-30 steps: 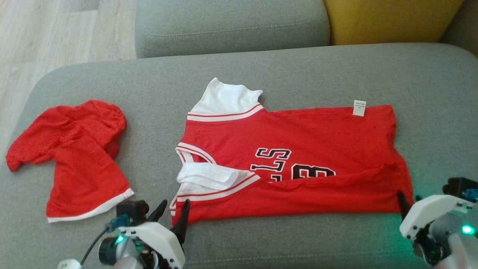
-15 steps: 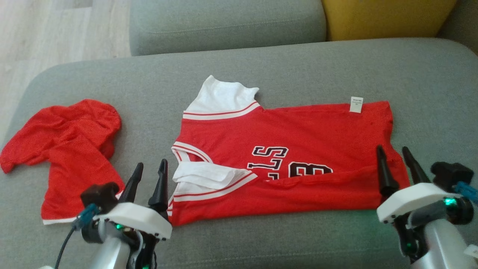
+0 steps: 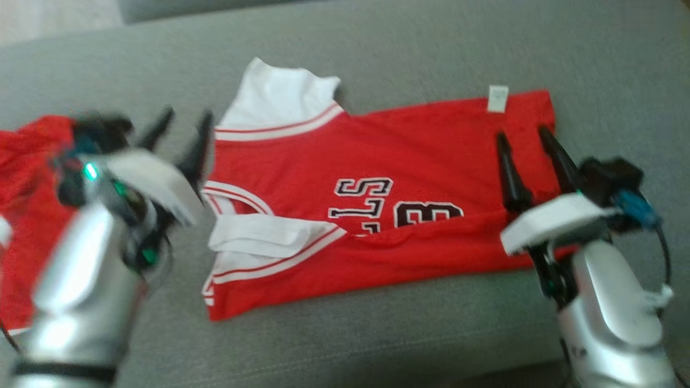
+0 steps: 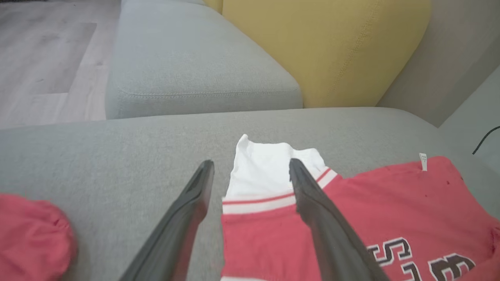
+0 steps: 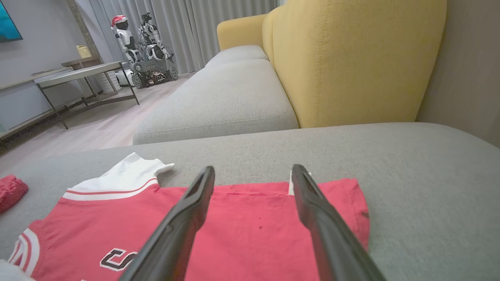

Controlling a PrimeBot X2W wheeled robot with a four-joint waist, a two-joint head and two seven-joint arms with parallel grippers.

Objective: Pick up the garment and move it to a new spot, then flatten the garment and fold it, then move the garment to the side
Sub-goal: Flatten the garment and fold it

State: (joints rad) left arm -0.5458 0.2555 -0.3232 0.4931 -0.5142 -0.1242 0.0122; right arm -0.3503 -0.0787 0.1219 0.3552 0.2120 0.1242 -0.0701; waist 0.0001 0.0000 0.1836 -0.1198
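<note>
head view: left gripper (image 3: 187, 116) agape, empty, beside sleeve end of red jersey with white sleeves and black lettering (image 3: 377, 161), lying half-folded on grey fabric sofa seat (image 3: 377, 345); right gripper (image 3: 523, 134) agape, empty, over hem end. crumpled red mesh garment (image 3: 27, 161) outside left jaws.
left wrist view: white sleeve (image 4: 269, 171) between spread jaws.
right wrist view: jersey cloth between spread jaws, yellow upholstered cushion (image 5: 351, 58) beyond.

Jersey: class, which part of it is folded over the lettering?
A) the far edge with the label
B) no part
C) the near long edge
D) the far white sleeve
C: the jersey's near edge lies doubled over the lower part of the black lettering, while the label and the far sleeve lie clear of it.
</note>
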